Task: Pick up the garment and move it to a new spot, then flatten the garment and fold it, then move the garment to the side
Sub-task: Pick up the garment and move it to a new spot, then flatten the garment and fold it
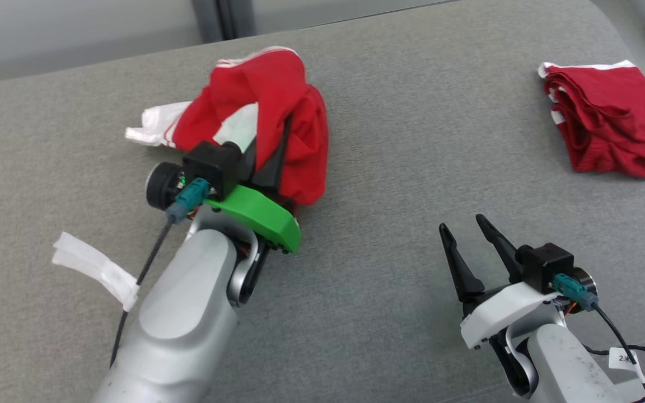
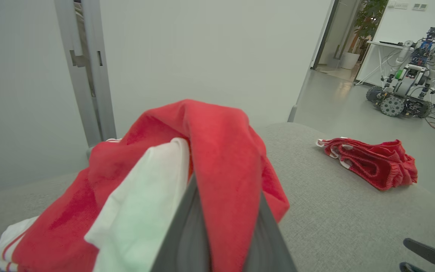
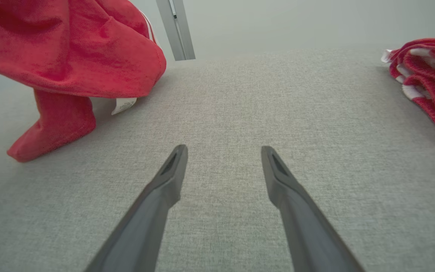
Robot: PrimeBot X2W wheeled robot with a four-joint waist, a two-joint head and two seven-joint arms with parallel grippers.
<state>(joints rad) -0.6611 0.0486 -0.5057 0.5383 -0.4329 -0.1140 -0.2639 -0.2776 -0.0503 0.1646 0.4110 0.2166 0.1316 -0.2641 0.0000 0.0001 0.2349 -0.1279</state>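
Closest up, along the bottom edge of the left wrist view: two dark fingers (image 2: 181, 241) of the left claw (image 1: 275, 159), pinched narrow on a fold of the red garment (image 1: 294, 112), cloth gripped between them and spilling over both. Bunched and draped over that claw, red outside, with white lining and white striped trim showing on its left. Lower end hanging down to the right of the claw and touching the grey upholstered surface (image 1: 412, 140); small white care label (image 3: 124, 105) dangling beneath the bulk. Behind the claw, a green bracket (image 1: 261, 215) on the wrist, then a pale silver forearm (image 1: 177, 324), with a strip of white tape (image 1: 96, 268) on the black cable to its left.

Right claw (image 1: 461, 224) well apart to the right of the left one, fingers spread wide, holding nothing, low over bare grey fabric. White bracket (image 1: 501, 313) at its wrist. Second red garment (image 1: 613, 123) with white trim, loosely folded in a heap, lying ahead of and to the right of the right claw, well apart from it.

Beyond the left claw, in the left wrist view, a pale wall with a grey metal post (image 2: 85, 71). Far off to the right, another wheeled robot (image 2: 406, 90) on the floor.
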